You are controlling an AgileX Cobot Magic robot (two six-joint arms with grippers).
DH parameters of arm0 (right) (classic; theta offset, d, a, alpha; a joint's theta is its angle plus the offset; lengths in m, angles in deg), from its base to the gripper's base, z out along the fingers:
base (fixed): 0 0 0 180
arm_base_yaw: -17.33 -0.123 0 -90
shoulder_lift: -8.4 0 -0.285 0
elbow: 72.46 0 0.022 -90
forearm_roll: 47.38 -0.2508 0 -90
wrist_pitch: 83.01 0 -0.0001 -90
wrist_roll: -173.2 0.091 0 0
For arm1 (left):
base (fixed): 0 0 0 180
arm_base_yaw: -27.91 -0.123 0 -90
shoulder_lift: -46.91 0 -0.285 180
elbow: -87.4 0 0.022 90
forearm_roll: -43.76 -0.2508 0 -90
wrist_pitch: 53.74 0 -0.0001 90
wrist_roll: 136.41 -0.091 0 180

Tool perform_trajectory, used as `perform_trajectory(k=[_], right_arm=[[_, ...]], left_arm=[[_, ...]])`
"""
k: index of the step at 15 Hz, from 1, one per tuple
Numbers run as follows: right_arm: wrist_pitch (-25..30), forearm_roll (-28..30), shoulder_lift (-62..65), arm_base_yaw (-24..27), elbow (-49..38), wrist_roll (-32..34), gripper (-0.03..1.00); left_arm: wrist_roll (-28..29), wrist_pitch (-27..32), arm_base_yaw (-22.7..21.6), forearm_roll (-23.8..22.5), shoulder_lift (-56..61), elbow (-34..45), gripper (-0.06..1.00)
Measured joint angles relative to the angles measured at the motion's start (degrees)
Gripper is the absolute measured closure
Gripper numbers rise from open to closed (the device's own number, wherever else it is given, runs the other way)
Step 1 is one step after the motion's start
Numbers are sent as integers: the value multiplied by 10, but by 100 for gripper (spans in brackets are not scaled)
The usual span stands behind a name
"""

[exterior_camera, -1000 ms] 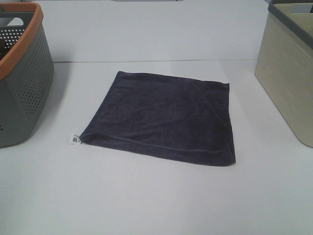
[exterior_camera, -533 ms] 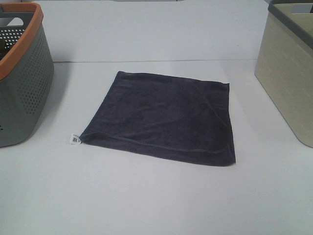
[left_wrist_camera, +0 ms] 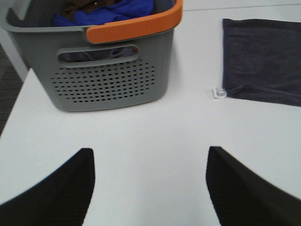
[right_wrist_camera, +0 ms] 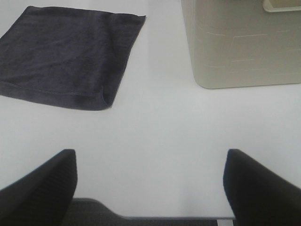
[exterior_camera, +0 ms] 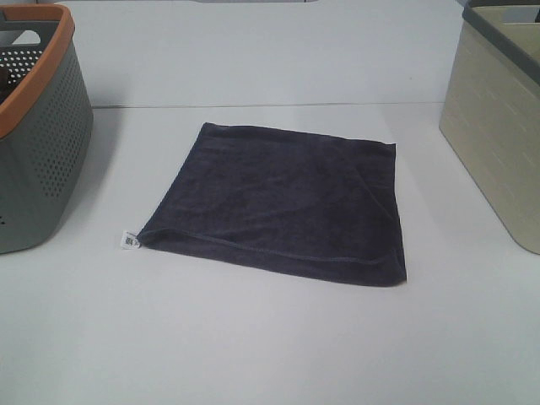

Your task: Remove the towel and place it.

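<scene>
The dark navy-charcoal towel lies flat and spread on the white table, its small white tag at the near left corner. It also shows in the left wrist view and in the right wrist view. My left gripper is open and empty above the table near the grey basket, well short of the towel. My right gripper is open and empty near the table's front edge, apart from the towel. Neither arm shows in the exterior high view.
A grey perforated basket with an orange rim stands at the left; the left wrist view shows blue and brown cloth inside it. A beige bin stands at the right, also in the right wrist view.
</scene>
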Motion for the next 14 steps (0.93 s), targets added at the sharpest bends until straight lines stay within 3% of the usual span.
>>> perform_trajectory(k=[2, 4, 14], right_arm=[[-23, 0, 0, 0, -6, 0, 14], [-52, -7, 0, 0, -22, 0, 14], [-53, -1, 0, 0, -22, 0, 14]], left_arm=[[-16, -13, 0, 28, 0, 9, 30], [-18, -15, 0, 28, 0, 10, 30], [-5, -16, 0, 23, 0, 10, 30]])
